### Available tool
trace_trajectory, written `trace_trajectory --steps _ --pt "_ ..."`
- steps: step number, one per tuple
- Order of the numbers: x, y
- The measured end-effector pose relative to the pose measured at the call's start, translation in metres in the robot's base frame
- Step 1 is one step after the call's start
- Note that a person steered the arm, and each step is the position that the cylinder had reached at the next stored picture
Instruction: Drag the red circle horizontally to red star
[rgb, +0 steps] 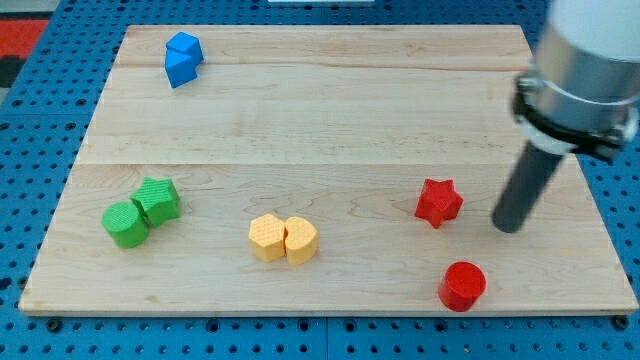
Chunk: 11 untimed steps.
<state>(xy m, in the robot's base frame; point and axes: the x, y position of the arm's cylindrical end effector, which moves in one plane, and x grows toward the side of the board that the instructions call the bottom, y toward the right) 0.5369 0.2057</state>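
Eight blocks on the tabletop (330, 110), spread wide. Red circle (462, 286) low at the view's right, near the bottom edge. Red star (438, 202) at 11 o'clock from the circle, close but apart, bare wood between. My tip (508, 226) at 3 o'clock from the star, near but not touching, and at 1 o'clock from the circle. No gripper on this arm, just the dark rod, so nothing to spread or pinch. Nothing lying between circle and star.

Two yellow blocks (284, 239) touching side by side, well off at 9 o'clock from the star, shapes hard to make out. Green pair (141, 211) touching, farther toward the view's left: rounder one lower left, blockier one upper right. Two blue blocks touching near the view's top left, angular, exact shapes unclear. All of these well away from the red pieces.
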Motion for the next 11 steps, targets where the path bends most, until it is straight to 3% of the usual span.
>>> trace_trajectory --steps 1,2,3,4,5,6,7,9,10,11 --pt "0.078 -0.009" --pt "0.080 -0.052" --pt "0.066 -0.131" --pt "0.050 -0.111" --pt "0.062 -0.112" --pt "0.080 -0.128" --pt "0.062 -0.171" --pt "-0.004 -0.165" --pt "-0.017 -0.157" --pt "0.021 -0.126"
